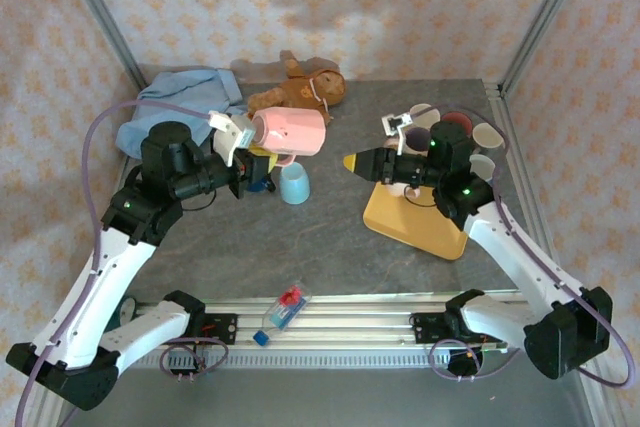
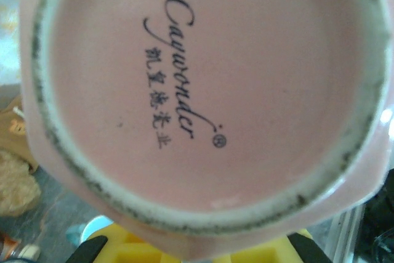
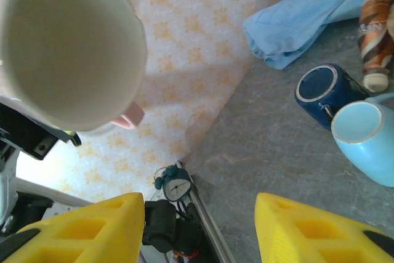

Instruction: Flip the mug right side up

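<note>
While the left gripper [image 1: 256,150] is clamped on the pink mug [image 1: 290,132], carrying it sideways above the table, the mouth faces my right gripper [image 1: 356,162]. That gripper stands parted and empty just short of the rim, placed, I judge, to receive it.

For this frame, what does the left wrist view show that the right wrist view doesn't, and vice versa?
Left wrist: the underside of the pink mug, with a printed maker's mark and a rough foot ring. Right wrist: the mug's open mouth and pale inside, plus a dark blue mug and a dial gauge. Both: that same pink mug, seen from opposite ends, and yellow end effector fingers at the bottom edge.
</note>
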`<state>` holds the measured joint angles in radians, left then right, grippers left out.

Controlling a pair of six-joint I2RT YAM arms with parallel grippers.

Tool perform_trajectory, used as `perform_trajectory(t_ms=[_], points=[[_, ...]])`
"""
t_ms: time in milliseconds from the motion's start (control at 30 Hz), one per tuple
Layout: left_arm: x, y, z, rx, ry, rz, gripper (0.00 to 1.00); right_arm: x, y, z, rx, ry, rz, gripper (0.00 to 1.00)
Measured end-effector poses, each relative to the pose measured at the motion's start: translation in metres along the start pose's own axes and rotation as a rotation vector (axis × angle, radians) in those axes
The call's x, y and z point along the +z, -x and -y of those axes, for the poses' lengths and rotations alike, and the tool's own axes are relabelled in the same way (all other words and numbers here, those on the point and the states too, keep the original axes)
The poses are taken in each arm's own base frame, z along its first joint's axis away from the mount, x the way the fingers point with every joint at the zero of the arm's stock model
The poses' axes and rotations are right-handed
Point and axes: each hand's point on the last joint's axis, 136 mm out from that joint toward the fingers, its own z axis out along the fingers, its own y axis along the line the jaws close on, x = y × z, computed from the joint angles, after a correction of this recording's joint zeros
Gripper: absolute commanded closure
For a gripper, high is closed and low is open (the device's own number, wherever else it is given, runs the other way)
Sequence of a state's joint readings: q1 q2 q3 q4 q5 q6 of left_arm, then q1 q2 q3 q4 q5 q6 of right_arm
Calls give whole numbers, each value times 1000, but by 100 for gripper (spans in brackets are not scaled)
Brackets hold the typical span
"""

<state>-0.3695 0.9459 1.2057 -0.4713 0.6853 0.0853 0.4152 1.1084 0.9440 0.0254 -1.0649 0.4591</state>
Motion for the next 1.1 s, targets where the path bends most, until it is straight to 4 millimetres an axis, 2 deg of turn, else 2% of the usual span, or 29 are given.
perform_trajectory(t_ms=[233,467,767,1100], points=[[4,23,18,-2,-78,45,100,8,7,-17,-95,101,-22,51],[16,32,26,-24,-119,57,100,9,10,-45,-223,205,-33,51],[18,46,33,-48,-146,105,100,12,12,-78,-338,310,-9,51],[20,56,40,-68,-171,141,100,15,17,-82,-365,338,75,50]])
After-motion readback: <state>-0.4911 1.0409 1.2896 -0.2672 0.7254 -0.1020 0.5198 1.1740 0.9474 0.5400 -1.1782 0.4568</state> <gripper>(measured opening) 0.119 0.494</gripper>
